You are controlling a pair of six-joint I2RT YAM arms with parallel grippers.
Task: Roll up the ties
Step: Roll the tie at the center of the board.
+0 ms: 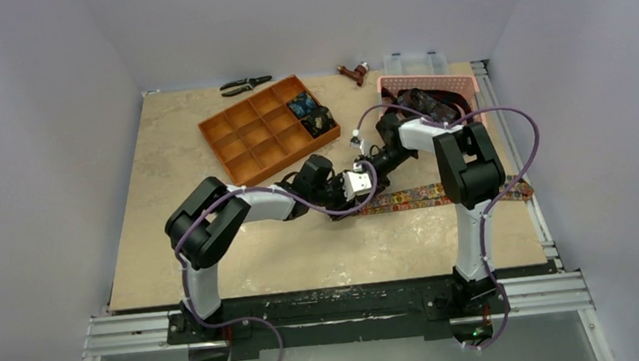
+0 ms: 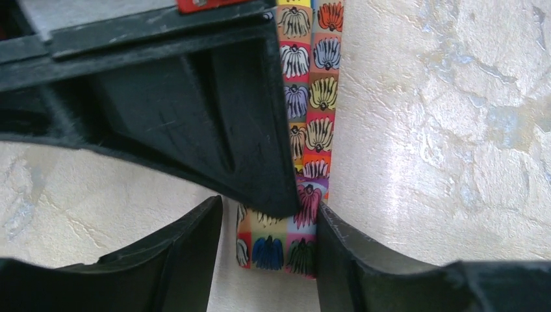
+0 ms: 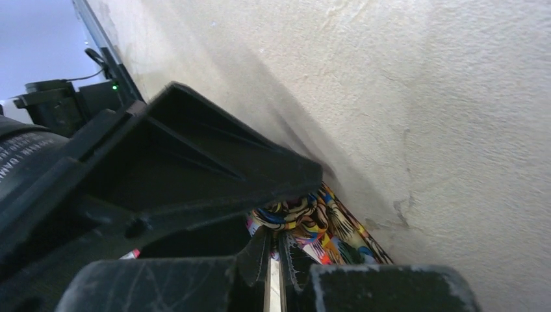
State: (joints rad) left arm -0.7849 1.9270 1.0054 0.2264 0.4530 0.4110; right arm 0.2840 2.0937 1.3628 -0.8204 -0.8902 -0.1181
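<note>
We log left gripper [image 2: 269, 214] fingers spread astride a flat multicoloured printed fabric tie [image 2: 310, 97], mid-table, running toward 3 o'clock. The right gripper [image 3: 273, 250] fingers are nearly pressed together, tips on it. At 12 o'clock, dark coiled ties [image 1: 311, 115] sit in an orange compartment tray [image 1: 205, 125].

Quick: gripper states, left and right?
Left gripper: open, straddling the patterned tie.
Right gripper: shut, apparently pinching that tie's bunched end.

The printed tie [image 2: 305, 97] reaches nearly to the table's right edge.
</note>
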